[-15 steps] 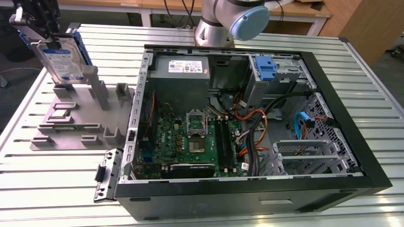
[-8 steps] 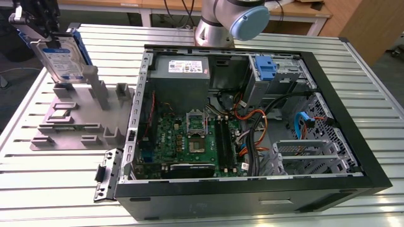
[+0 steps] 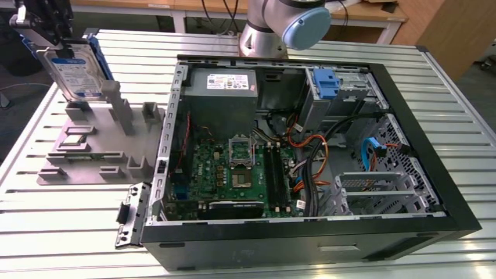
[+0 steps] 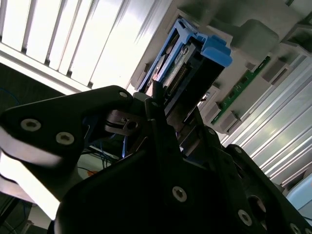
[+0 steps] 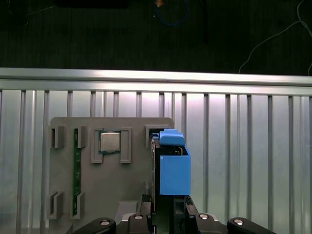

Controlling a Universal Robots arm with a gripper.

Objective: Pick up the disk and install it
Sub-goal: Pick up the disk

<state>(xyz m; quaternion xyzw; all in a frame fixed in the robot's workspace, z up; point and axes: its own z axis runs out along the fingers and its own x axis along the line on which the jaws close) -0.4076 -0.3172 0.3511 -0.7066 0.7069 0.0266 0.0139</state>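
One disk (image 3: pixel 74 72) upright in gripper's (image 4: pixel 155 100) grasp, long axis vert.

your disk (image 3: pixel 74 71), silver drive, white-and-blue label facing the exterior camera, blue bracket round its edges, standing upright on edge, over the grey fixture (image 3: pixel 93 152), at the exterior view's far left

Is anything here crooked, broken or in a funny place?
Only the disk: the gripper holds it upright over the grey holder, outside the open computer case. Nothing looks broken or spilled.
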